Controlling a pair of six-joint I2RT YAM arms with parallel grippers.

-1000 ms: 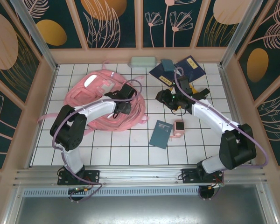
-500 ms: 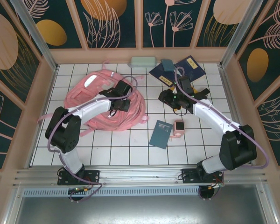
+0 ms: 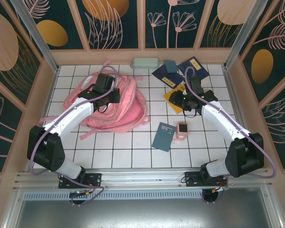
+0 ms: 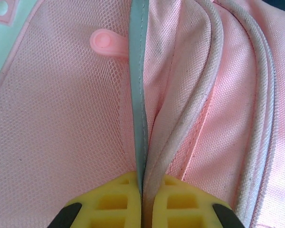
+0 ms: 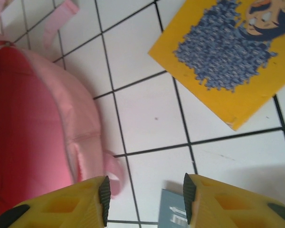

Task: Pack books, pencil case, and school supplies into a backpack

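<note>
The pink backpack (image 3: 109,110) lies at the left of the tiled table. My left gripper (image 3: 109,97) is on its upper part, shut on a fold of its fabric: a pale strip and piped seam (image 4: 147,142) run between the pads. My right gripper (image 3: 181,101) hangs open above bare tile (image 5: 152,118), between the backpack's edge (image 5: 33,123) and the yellow book (image 5: 232,61), with nothing between its fingers. The dark teal book (image 3: 164,136) and the pink cube (image 3: 182,128) lie nearer. The mint pencil case (image 3: 146,62), a teal pad (image 3: 170,65) and two navy books (image 3: 194,67) lie at the back.
Wooden walls close the table on three sides. A pink strap (image 3: 88,133) trails from the backpack towards the front. A corner of the dark teal book (image 5: 173,209) sits just beneath my right fingertips. Open tile runs along the near edge.
My left gripper closed and moved left and back across the backpack, dragging its fabric that way. My right gripper shifted slightly right, uncovering more of the yellow book.
</note>
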